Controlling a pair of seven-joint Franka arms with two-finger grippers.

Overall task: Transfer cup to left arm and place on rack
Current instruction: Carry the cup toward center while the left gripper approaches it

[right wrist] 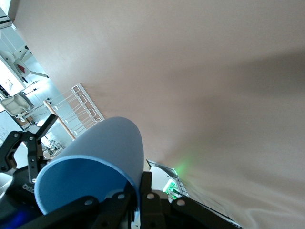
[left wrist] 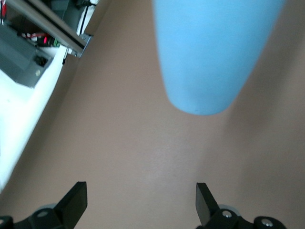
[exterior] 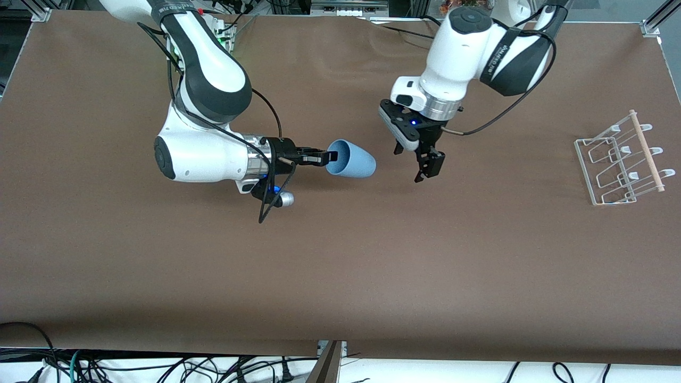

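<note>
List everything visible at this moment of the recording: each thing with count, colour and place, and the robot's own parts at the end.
cup: one, light blue, held on its side by the rim above the middle of the table, base pointing toward the left gripper.
rack: one, white wire frame with a light wooden dowel along its top, on the table at the left arm's end.
table: one, covered in brown cloth, under everything.
cables: several, black, along the table's edge nearest the front camera.
right gripper: one, black, shut on the cup's rim.
left gripper: one, black, open, hanging over the table just beside the cup's base, not touching it.
</note>
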